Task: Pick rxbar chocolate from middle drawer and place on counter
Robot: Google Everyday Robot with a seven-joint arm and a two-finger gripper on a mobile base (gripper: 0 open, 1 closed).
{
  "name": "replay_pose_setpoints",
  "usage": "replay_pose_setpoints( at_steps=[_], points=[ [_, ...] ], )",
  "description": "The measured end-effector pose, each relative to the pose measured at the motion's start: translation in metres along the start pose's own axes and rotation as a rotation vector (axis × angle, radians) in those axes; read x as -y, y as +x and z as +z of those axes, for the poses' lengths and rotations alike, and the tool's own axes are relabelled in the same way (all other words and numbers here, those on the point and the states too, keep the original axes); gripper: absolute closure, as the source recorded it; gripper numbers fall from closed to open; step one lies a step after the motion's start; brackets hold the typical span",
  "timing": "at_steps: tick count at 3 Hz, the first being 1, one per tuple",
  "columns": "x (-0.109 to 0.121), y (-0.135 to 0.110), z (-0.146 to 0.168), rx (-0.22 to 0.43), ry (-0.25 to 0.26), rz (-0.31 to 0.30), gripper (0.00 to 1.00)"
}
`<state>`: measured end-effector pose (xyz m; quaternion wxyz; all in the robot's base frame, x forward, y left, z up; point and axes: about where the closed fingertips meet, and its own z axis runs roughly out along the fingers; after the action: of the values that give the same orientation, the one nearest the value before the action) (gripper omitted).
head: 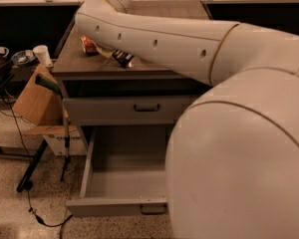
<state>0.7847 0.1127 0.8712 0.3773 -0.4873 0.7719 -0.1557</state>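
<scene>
The counter (74,59) is the grey-brown cabinet top at upper left. My arm reaches across it from the right and hides most of it. A small black bar with pale printing, the rxbar chocolate (123,59), shows just under the arm on the counter's front part. My gripper (112,54) is right there over the counter, mostly hidden behind the arm. I cannot tell whether it holds the bar. The middle drawer (97,185) stands pulled out below; the part of its grey floor that shows is bare.
A crushed orange can (88,45) lies on the counter left of the bar. A closed drawer with a dark handle (146,107) is above the open one. A cardboard box (32,101), a white cup (42,55) and a stand with cables (37,158) are at the left.
</scene>
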Motion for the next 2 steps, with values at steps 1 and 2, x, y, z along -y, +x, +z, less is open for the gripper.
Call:
replay_pose_setpoints(
  at_steps=[1, 2],
  points=[
    [0.0002, 0.0018, 0.0005, -0.003, -0.001, -0.001, 0.11],
    [0.0002, 0.0018, 0.0005, -0.003, -0.001, -0.001, 0.0]
  ],
)
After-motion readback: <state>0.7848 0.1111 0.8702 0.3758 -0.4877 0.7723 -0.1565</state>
